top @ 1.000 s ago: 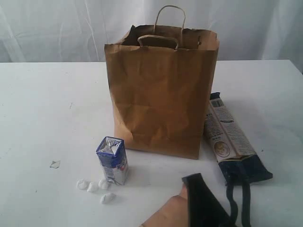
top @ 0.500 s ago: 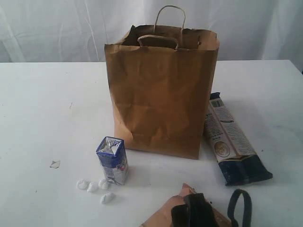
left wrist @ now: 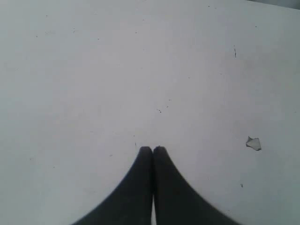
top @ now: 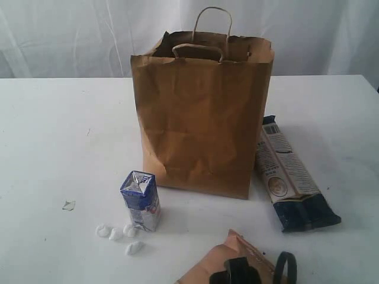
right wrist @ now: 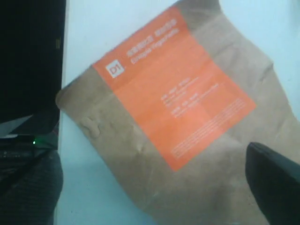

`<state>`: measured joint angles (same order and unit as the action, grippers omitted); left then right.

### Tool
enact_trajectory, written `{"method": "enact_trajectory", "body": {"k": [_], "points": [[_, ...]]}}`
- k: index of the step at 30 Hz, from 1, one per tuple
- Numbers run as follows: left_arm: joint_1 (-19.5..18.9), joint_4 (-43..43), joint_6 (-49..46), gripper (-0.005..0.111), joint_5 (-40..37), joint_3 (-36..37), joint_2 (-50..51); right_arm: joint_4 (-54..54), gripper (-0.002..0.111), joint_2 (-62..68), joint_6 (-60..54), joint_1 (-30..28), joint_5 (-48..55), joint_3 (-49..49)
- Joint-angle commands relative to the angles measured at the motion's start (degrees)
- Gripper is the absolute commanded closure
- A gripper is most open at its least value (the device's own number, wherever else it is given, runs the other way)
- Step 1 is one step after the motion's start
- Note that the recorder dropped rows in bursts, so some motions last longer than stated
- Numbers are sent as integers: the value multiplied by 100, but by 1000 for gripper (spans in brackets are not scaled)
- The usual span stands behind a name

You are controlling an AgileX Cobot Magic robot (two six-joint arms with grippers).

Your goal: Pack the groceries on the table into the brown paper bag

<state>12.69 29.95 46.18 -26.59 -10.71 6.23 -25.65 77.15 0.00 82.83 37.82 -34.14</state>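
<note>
The brown paper bag (top: 201, 118) stands upright and open at mid-table. A small blue-white carton (top: 141, 200) stands in front of it to the left. The long blue-white packet (top: 290, 177) lies flat to the bag's right. The brown pouch with orange label (right wrist: 178, 103) lies at the table's front edge (top: 216, 269). My right gripper (right wrist: 154, 197) is open just above the pouch, its fingers (right wrist: 276, 187) wide apart with the pouch's lower part between them. My left gripper (left wrist: 153, 149) is shut and empty over bare white table (left wrist: 117, 70). The can, jar and bottle are out of view.
Several small white lumps (top: 118, 232) and a torn scrap (top: 68, 205) lie on the table left of the carton; the scrap (left wrist: 253, 143) also shows beside my left gripper. Past the table edge near the pouch is dark equipment (right wrist: 28, 61). A black cable loop (top: 285, 267) hangs by my right gripper.
My right gripper has sunk toward the bottom of the exterior view, down over the pouch, so more of the pouch shows. Bag, carton and packet have not moved.
</note>
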Motion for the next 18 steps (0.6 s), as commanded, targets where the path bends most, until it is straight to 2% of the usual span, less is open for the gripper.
{"method": "enact_trajectory", "body": {"k": [1, 7, 9, 13, 16, 18], "points": [[4, 52, 13, 107, -5, 33, 13, -122, 10, 195, 0, 1, 304, 59], [4, 52, 13, 107, -5, 33, 13, -1799, 10, 579, 551, 1, -64, 246], [4, 52, 13, 107, -5, 33, 13, -2159, 10, 821, 1193, 1, -256, 286], [4, 52, 13, 107, -5, 33, 13, -2197, 13, 1257, 2634, 1, -160, 284], [4, 52, 13, 107, -5, 33, 13, -2172, 30, 1422, 4149, 1, 203, 284], [4, 52, 13, 107, -5, 33, 13, -2059, 53, 1433, 4529, 1, 498, 284]]}}
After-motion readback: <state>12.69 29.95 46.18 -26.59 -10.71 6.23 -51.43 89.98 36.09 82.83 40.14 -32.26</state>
